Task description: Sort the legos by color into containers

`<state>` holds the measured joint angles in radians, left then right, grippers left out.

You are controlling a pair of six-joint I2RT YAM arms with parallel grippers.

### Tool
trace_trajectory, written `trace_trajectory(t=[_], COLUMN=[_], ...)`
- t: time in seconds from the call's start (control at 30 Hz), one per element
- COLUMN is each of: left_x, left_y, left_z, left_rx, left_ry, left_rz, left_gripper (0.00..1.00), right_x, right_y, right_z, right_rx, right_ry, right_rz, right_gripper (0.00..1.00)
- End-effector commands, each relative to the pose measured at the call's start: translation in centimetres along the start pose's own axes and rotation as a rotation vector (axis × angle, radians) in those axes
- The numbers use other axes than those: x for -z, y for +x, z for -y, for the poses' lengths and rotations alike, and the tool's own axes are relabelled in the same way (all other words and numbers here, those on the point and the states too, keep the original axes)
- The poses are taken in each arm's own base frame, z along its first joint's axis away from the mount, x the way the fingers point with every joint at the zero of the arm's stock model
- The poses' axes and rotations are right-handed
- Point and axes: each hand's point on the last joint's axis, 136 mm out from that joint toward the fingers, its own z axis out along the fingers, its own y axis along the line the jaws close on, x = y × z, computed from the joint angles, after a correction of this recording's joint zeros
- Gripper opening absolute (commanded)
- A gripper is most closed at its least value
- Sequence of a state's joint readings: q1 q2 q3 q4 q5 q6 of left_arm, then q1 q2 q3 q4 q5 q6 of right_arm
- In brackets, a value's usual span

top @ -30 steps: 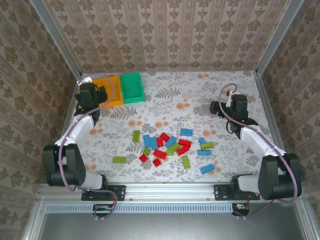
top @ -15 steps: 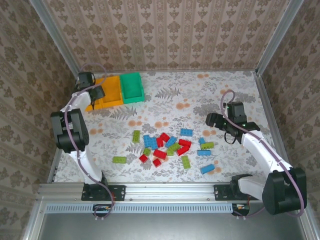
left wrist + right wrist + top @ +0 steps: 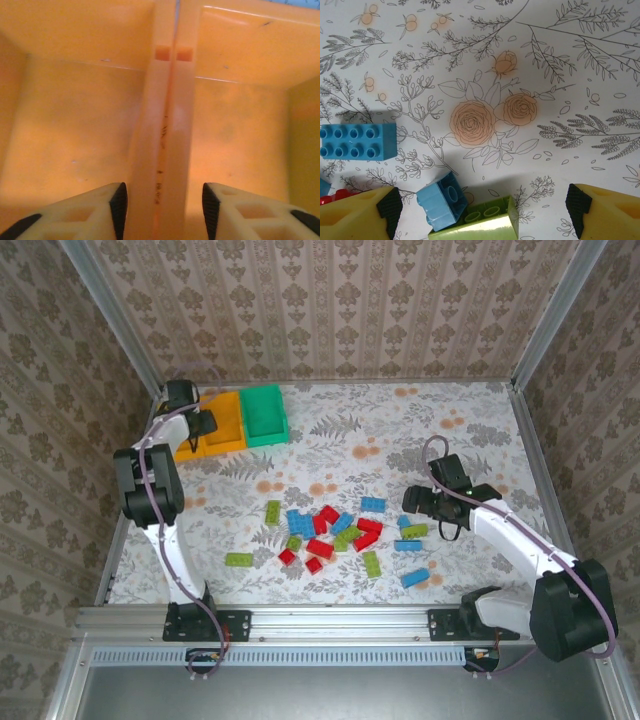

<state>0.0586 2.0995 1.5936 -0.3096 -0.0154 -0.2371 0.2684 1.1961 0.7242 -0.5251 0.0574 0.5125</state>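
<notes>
Red, light blue and lime green legos [image 3: 325, 530] lie scattered in the middle of the table. Two orange-yellow bins [image 3: 228, 420] and a green bin [image 3: 264, 414] stand side by side at the far left. My left gripper [image 3: 203, 426] hangs over the orange bins, open. In the left wrist view its fingers [image 3: 119, 210] straddle the two bins' adjoining walls [image 3: 167, 125] without touching them. My right gripper [image 3: 415, 503] is open and low over the table. Between its fingers [image 3: 390, 212] lie an overturned small blue brick [image 3: 442, 200] and a lime green brick [image 3: 480, 225].
A larger blue brick [image 3: 357, 141] lies left of the right gripper, and a red one [image 3: 335, 196] peeks out beside its left finger. More bricks [image 3: 414, 577] lie nearer the front edge. Patterned walls enclose the table on three sides.
The right arm has swung left and nearer, down to the bricks at the pile's right side. The left arm has come down and folded, its wrist staying over the orange bins.
</notes>
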Motion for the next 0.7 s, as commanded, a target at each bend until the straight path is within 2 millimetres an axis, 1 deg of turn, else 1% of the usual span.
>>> trace_trajectory(t=[0.0, 0.07, 0.1, 0.17, 0.23, 0.37, 0.57, 0.67], left_x=[-0.6, -0.5, -0.4, 0.0, 0.2, 0.5, 1.8, 2.6], left_y=[0.3, 0.5, 0.6, 0.6, 1.1, 2.7, 4.6, 5.8], left_z=[1.8, 2.4, 2.9, 3.5, 4.6, 7.3, 11.6, 14.0], left_rx=[-0.046, -0.064, -0.076, -0.089, -0.098, -0.116, -0.12, -0.149], left_ry=[0.038, 0.037, 0.039, 0.027, 0.04, 0.067, 0.129, 0.162], left_rz=[-0.026, -0.038, -0.04, -0.036, -0.044, -0.072, -0.091, -0.101], left_gripper=[0.32, 0.19, 0.16, 0.11, 0.08, 0.06, 0.05, 0.05], right_x=[0.0, 0.2, 0.3, 0.2, 0.0, -0.6, -0.9, -0.9], right_y=[0.7, 0.7, 0.7, 0.7, 1.0, 1.4, 1.8, 2.3], right_z=[1.1, 1.3, 1.3, 1.4, 1.3, 0.9, -0.7, -1.6], right_rx=[-0.02, -0.021, -0.022, -0.026, -0.029, -0.02, 0.033, 0.072], right_ry=[0.065, 0.074, 0.077, 0.077, 0.072, 0.074, 0.021, -0.013], right_rz=[-0.014, -0.012, -0.008, -0.007, -0.021, -0.059, -0.075, -0.08], right_gripper=[0.89, 0.89, 0.89, 0.89, 0.89, 0.9, 0.9, 0.89])
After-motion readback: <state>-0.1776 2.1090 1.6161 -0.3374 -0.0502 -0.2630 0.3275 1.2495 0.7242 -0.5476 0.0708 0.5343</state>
